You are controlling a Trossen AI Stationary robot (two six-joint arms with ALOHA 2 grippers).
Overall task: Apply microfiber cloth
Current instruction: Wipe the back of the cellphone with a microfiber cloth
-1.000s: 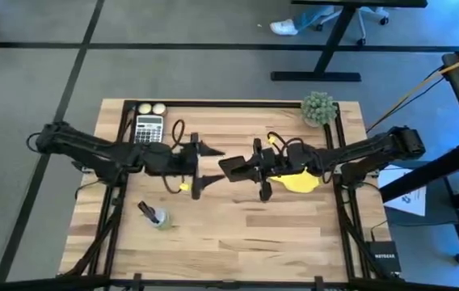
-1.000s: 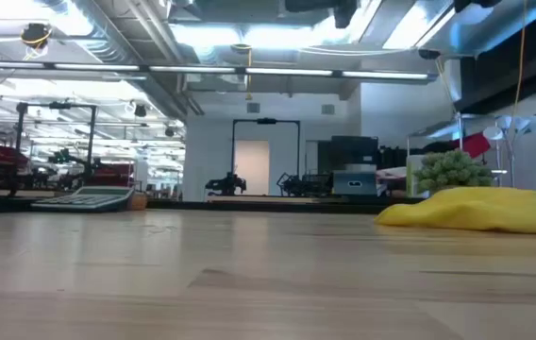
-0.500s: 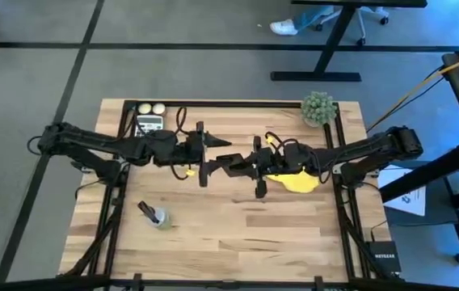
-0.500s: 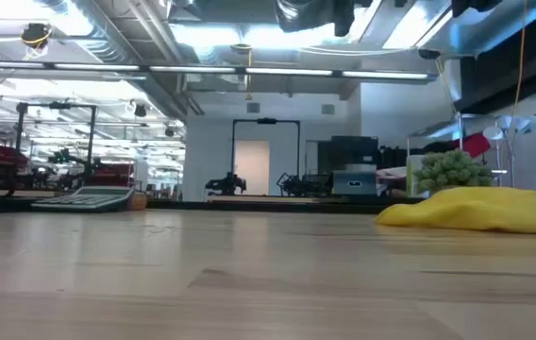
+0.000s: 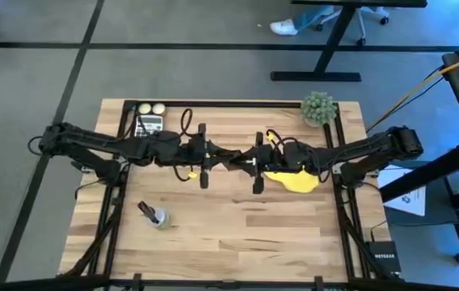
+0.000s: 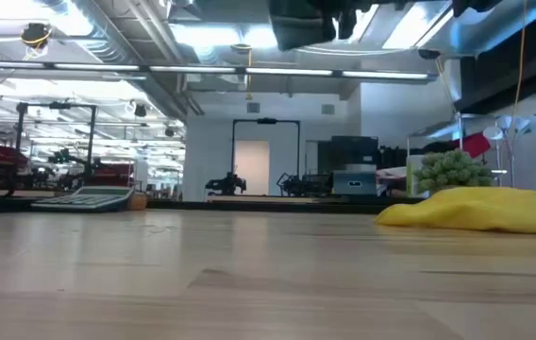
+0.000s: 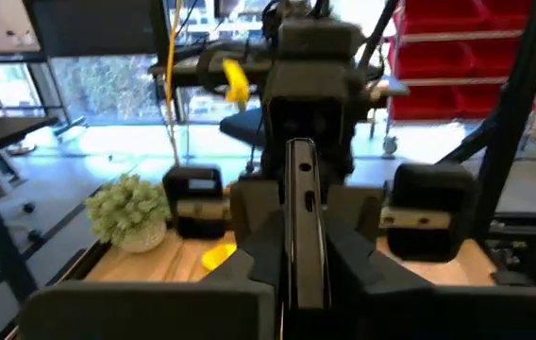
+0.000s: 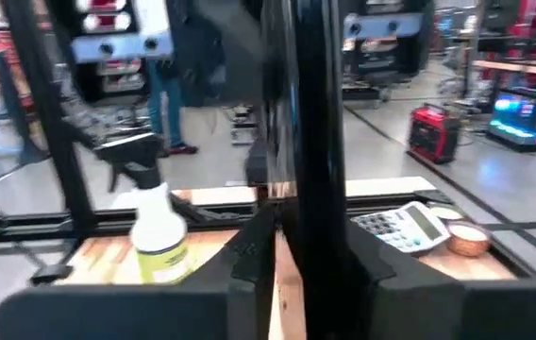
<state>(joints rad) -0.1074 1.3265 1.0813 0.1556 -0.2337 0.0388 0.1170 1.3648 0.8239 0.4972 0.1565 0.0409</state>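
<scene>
Nearest the front of the table [image 5: 237, 234] stands a small spray bottle [image 5: 155, 217], well apart from the work. Past it, over the middle of the table, the two arms meet nose to nose. The right end effector [image 5: 242, 159] is closed narrowly on a black phone [image 5: 230, 157], held up off the table and edge-on. In the right wrist view the dark slab stands upright between that arm's own fingers. The left end effector [image 5: 218, 156] is right at the phone's other end. In the left wrist view the thin edge stands straight ahead of it, but we cannot tell whether it is gripping.

Just beyond the right end effector the cloth [image 5: 298, 181] lies bunched on the table, under the right arm's wrist, and neither arm touches it. Farther back are the calculator [image 5: 149, 127] and the plant [image 5: 318, 107].

We judge this to be a handover of the phone, a step before any wiping. The next move calls for one arm to hold the phone firmly alone, so that the other can let go, reach down for the cloth and bring it to the screen.
</scene>
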